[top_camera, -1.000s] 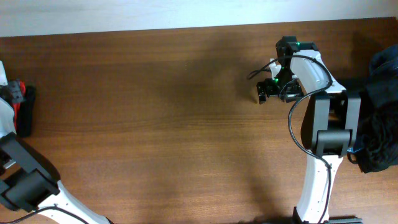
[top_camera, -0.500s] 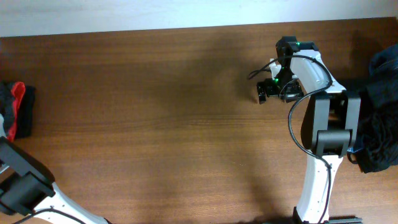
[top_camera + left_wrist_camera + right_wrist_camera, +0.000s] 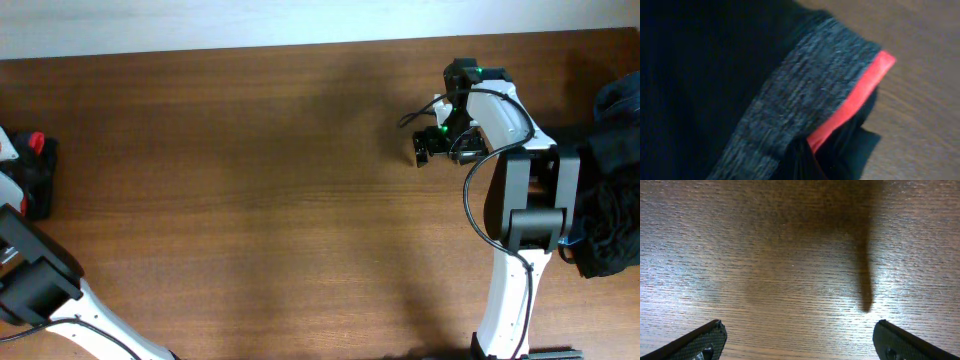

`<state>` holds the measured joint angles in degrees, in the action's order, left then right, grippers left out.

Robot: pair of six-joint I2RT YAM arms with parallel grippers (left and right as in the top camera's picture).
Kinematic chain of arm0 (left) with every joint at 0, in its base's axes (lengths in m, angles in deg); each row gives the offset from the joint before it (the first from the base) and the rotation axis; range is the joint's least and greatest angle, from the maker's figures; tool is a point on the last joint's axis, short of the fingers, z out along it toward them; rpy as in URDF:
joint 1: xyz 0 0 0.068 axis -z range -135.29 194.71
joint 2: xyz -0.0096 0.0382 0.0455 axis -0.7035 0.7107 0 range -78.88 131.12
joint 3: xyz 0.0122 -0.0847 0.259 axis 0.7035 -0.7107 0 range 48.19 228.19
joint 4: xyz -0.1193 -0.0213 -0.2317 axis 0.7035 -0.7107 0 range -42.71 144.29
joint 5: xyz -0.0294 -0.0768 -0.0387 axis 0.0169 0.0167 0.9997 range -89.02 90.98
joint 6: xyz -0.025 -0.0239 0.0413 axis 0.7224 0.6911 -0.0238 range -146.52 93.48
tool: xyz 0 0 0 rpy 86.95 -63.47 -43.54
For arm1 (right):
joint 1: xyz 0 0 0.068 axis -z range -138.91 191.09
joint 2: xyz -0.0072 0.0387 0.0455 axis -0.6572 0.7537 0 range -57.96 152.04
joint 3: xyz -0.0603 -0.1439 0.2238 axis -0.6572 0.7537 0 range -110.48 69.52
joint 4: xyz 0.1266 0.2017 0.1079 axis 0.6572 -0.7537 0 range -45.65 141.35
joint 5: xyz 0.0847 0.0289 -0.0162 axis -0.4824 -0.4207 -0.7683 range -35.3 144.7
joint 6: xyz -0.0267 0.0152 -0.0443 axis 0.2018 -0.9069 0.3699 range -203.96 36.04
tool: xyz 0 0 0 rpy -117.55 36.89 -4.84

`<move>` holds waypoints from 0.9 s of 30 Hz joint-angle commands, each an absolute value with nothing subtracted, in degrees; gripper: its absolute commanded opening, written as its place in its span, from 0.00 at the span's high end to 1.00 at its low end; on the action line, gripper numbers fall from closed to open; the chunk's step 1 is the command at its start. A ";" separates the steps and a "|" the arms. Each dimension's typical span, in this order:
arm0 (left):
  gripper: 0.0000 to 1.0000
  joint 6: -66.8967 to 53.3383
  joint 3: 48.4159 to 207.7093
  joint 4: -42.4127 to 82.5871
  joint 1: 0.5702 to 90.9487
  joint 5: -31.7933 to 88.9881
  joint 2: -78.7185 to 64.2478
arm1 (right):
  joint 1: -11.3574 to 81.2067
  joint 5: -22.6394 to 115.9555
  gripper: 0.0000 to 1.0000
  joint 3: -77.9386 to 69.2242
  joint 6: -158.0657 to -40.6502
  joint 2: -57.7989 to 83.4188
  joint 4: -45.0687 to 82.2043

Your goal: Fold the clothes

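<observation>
The clothes are black pants (image 3: pixel 38 178), of which only a small bunch shows at the table's far left edge in the overhead view. Up close in the left wrist view I see their grey waistband (image 3: pixel 800 100) and its bright red inner edge (image 3: pixel 862 92). My left gripper (image 3: pixel 802 170) is shut on the clothes, and the black fabric puckers into folds where the jaws pinch it; the fingertips themselves show dark in front of the cloth. My right gripper (image 3: pixel 422 150) hovers far away at the upper right, open, its fingers (image 3: pixel 695 342) wide apart over bare wood.
A heap of dark and blue garments (image 3: pixel 615 180) lies at the right edge, beside the right arm's base (image 3: pixel 530 215). The brown wooden table (image 3: pixel 260 200) runs between the two arms. A pale wall borders the far edge.
My left gripper has closed on the pants. The bunch with the red edge has shifted slightly at the left edge. The right arm has not moved.
</observation>
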<state>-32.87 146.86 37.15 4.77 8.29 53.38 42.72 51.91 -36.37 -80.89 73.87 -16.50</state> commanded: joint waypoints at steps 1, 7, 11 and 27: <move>1.00 -30.81 149.09 37.61 4.79 17.12 51.07 | 42.61 52.61 0.01 -35.86 -80.78 72.91 -16.50; 1.00 -21.59 152.78 38.04 4.79 25.21 43.96 | 42.61 52.64 0.01 -35.86 -80.78 72.91 -16.50; 0.88 -17.57 153.35 38.20 4.81 29.87 37.91 | 42.61 52.61 0.01 -35.86 -80.78 72.91 -16.50; 0.00 -13.70 153.33 29.37 14.06 37.65 29.74 | 42.61 52.61 0.01 -35.86 -80.78 72.91 -16.50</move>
<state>-14.24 153.39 29.52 12.61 36.14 29.45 42.72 51.91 -36.37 -80.74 73.87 -16.50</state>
